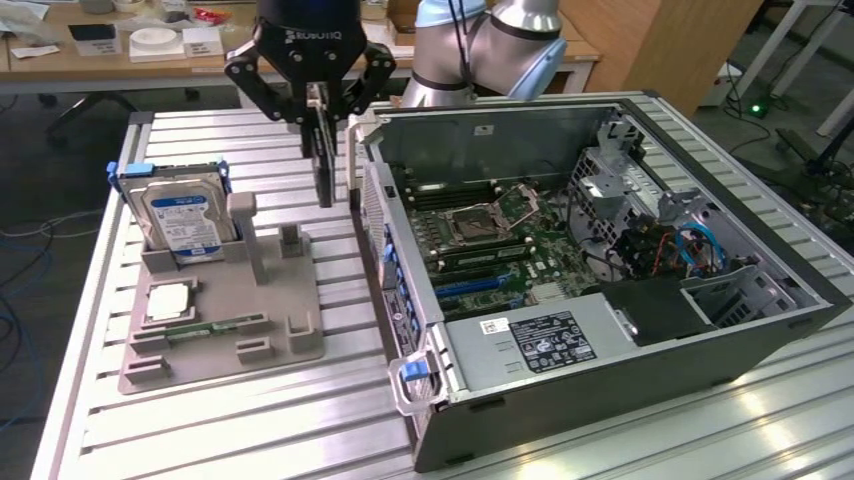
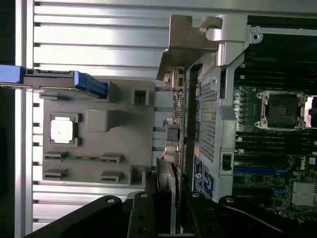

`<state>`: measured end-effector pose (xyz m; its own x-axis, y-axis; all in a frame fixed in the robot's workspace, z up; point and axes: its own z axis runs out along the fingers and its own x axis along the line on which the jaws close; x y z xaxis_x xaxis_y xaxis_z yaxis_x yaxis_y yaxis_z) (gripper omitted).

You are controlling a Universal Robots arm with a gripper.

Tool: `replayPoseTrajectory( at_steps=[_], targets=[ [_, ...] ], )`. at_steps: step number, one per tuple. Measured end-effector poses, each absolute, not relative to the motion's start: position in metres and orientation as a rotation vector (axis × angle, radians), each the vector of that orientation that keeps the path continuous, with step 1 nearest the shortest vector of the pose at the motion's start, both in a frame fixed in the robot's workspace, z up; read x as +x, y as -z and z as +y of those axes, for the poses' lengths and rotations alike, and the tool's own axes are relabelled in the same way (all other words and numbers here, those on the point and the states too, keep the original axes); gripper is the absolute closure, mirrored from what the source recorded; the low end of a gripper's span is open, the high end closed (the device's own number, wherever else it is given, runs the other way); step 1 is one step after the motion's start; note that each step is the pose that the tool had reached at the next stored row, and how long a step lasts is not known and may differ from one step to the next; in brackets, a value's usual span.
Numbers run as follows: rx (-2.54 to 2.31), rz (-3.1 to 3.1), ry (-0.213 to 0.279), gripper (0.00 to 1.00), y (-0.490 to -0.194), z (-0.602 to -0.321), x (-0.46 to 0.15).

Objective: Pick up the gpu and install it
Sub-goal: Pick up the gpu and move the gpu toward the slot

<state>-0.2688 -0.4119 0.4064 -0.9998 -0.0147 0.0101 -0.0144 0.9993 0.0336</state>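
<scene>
Gripper (image 1: pixel 318 112) closed on the gpu (image 1: pixel 324 165) | gpu held on edge, hanging above the table (image 1: pixel 214 420) between the grey parts fixture (image 1: pixel 267 300) and the open computer case (image 1: pixel 467 140) | hard drive (image 1: pixel 187 222) upright in fixture

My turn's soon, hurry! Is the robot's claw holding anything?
Gripper: closed, holding the card upright beside the computer case.
</scene>
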Motion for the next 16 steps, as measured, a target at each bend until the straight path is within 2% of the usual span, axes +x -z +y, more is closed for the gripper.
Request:
replayPoseTrajectory(
  at_steps=[16],
  targets=[
    [-0.013,-3.132,0.044,0.73,-0.406,-0.411,-0.240]
  ],
)
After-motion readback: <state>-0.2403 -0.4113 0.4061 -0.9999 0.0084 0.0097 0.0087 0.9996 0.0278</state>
